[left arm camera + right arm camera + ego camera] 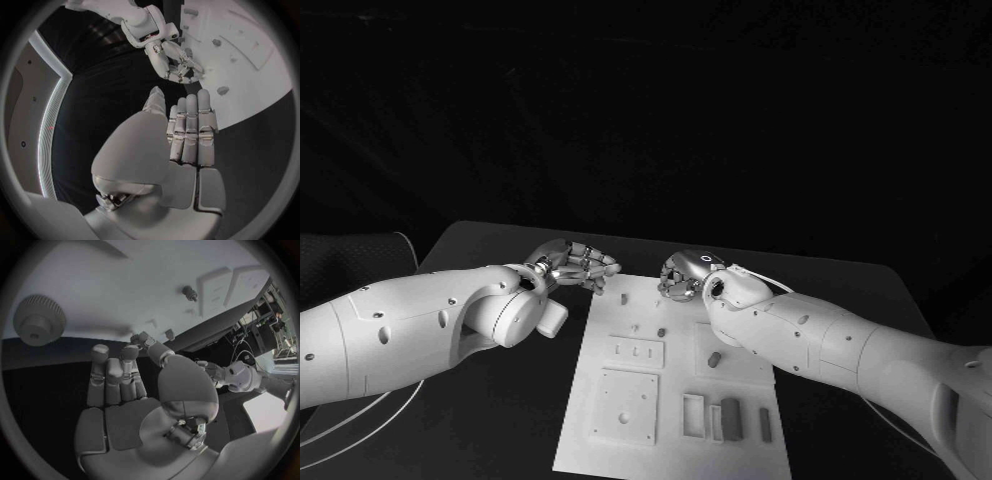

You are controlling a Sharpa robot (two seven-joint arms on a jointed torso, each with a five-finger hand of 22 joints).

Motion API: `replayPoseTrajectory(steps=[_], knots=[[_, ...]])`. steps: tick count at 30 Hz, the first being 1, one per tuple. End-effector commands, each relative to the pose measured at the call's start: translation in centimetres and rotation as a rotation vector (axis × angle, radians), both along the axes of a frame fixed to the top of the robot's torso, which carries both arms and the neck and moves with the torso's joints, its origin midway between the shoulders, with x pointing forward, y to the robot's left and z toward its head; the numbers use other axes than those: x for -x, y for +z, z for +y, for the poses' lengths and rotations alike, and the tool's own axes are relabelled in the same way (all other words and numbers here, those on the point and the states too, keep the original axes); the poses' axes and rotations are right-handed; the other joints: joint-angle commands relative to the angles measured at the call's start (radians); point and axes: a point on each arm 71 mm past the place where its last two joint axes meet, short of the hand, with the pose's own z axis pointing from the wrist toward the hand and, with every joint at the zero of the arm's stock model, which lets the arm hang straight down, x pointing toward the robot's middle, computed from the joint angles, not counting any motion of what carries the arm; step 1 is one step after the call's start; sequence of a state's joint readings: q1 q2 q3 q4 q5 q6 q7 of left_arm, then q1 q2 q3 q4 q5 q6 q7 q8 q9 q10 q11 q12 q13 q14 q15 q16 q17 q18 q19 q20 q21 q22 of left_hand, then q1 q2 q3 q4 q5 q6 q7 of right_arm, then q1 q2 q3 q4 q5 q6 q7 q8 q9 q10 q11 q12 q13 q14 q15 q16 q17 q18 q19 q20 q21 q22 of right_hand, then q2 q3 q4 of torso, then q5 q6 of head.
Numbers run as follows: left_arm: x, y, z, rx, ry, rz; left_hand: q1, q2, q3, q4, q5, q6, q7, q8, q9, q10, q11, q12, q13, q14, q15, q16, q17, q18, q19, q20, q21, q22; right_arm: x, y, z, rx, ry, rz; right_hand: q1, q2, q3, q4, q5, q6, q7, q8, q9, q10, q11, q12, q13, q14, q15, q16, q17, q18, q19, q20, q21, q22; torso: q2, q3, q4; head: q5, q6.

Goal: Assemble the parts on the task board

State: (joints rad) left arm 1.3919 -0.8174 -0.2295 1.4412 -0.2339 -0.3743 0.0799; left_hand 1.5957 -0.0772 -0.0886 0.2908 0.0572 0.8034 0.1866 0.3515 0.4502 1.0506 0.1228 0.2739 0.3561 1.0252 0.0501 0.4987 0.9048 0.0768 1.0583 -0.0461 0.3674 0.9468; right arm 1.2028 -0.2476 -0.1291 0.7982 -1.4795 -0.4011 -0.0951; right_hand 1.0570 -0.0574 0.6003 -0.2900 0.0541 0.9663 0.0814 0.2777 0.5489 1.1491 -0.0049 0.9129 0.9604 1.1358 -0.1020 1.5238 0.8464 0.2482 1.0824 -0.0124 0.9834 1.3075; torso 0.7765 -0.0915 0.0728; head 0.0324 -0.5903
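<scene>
Starting on your left, the left hand (574, 266) hovers at the far left corner of the board (635, 440), over the black table (488, 245). In the left wrist view its fingers (190, 131) lie straight and close together, flat, with nothing in them; in the head view they look slightly curled downward.

Moving right, the board runs down the middle of the table, white, with raised plates and slots. You can see a small dark part (715, 359) lying near its centre-right, and a row of upright blocks (731, 418) in slots near the near edge. Small pegs (661, 331) stand further up.

Above the far edge of the board, just right of its centre, sits the right hand (684, 277), only a short gap from the left. Its fingers (112, 375) are curled in toward the thumb and narrow in the right wrist view, touching nothing you can make out, thumb (150, 342) angled toward the board edge. That same view shows a toothed gear (39, 319) on the board beside the hand and a peg (189, 292) further off.
</scene>
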Motion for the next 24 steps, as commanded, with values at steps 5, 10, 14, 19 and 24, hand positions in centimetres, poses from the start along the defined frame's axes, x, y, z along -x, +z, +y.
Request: replayPoseTrajectory(steps=[5, 10, 14, 19, 24], knots=[[-0.01, 0.15, -0.25, 0.003, -0.012, -0.007, 0.003, -0.005, 0.006, 0.001, 0.000, -0.002, 0.002, -0.004, 0.002, -0.005, 0.000, 0.004, 0.001, -0.008, -0.001, -0.005, 0.002, 0.018, -0.002, -0.005, -0.005, 0.001, 0.06, -0.15, 0.04, 0.011, 0.004, 0.010, 0.003, -0.015, 0.004, 0.001, 0.000, 0.008, 0.032, -0.013, -0.004, -0.009, 0.006, -0.005, -0.002, -0.006, 0.002, -0.006, -0.001, 0.014, -0.009, -0.002, -0.006, 0.013, 0.000, 0.0004, -0.0001, 0.002, -0.002], [-0.01, 0.15, -0.26, 0.003, -0.013, -0.007, 0.003, -0.005, 0.006, 0.001, 0.000, -0.002, 0.002, -0.004, 0.002, -0.006, 0.000, 0.004, 0.001, -0.008, -0.001, -0.005, 0.002, 0.018, -0.002, -0.005, -0.005, 0.002, 0.14, -0.09, 0.17, 0.001, 0.009, 0.007, 0.005, -0.014, 0.004, 0.001, 0.001, 0.005, 0.033, -0.015, -0.004, -0.010, 0.007, -0.005, -0.002, -0.007, 0.003, -0.006, -0.001, 0.014, -0.009, -0.001, -0.006, 0.013, 0.000, 0.0004, -0.0004, 0.003, 0.000], [-0.02, 0.15, -0.26, 0.003, -0.013, -0.007, 0.003, -0.005, 0.006, 0.001, 0.000, -0.002, 0.002, -0.004, 0.002, -0.006, 0.000, 0.004, 0.001, -0.008, -0.001, -0.005, 0.002, 0.018, -0.002, -0.005, -0.005, 0.002, 0.15, -0.07, 0.19, -0.001, 0.009, 0.005, 0.006, -0.014, 0.004, 0.001, 0.001, 0.000, 0.035, -0.018, -0.006, -0.011, 0.009, -0.004, -0.002, -0.007, 0.004, -0.006, -0.001, 0.014, -0.009, -0.001, -0.006, 0.013, -0.001, 0.0000, -0.0001, 0.002, -0.001], [-0.02, 0.16, -0.25, 0.003, -0.012, -0.007, 0.003, -0.005, 0.006, 0.001, 0.000, -0.002, 0.002, -0.004, 0.002, -0.006, 0.000, 0.004, 0.001, -0.008, -0.001, -0.005, 0.002, 0.018, -0.002, -0.005, -0.005, 0.002, 0.14, -0.03, 0.22, -0.006, 0.008, 0.002, 0.006, -0.015, 0.004, 0.001, 0.001, -0.007, 0.038, -0.022, -0.008, -0.014, 0.011, -0.004, -0.003, -0.009, 0.006, -0.007, -0.001, 0.014, -0.010, 0.000, -0.007, 0.012, 0.000, -0.0001, -0.0003, 0.003, 0.000], [-0.02, 0.17, -0.23, 0.003, -0.012, -0.006, 0.003, -0.005, 0.006, 0.001, 0.000, -0.002, 0.002, -0.004, 0.002, -0.006, 0.000, 0.004, 0.002, -0.008, -0.001, -0.005, 0.002, 0.018, -0.002, -0.005, -0.005, 0.002, 0.16, -0.14, 0.49, 0.000, 0.011, 0.016, 0.008, -0.018, 0.004, 0.001, 0.000, -0.020, 0.042, -0.030, -0.011, -0.017, 0.015, -0.004, -0.004, -0.011, 0.009, -0.008, -0.001, 0.014, -0.012, 0.001, -0.008, 0.012, 0.000, 0.0006, -0.0010, 0.003, -0.001]])
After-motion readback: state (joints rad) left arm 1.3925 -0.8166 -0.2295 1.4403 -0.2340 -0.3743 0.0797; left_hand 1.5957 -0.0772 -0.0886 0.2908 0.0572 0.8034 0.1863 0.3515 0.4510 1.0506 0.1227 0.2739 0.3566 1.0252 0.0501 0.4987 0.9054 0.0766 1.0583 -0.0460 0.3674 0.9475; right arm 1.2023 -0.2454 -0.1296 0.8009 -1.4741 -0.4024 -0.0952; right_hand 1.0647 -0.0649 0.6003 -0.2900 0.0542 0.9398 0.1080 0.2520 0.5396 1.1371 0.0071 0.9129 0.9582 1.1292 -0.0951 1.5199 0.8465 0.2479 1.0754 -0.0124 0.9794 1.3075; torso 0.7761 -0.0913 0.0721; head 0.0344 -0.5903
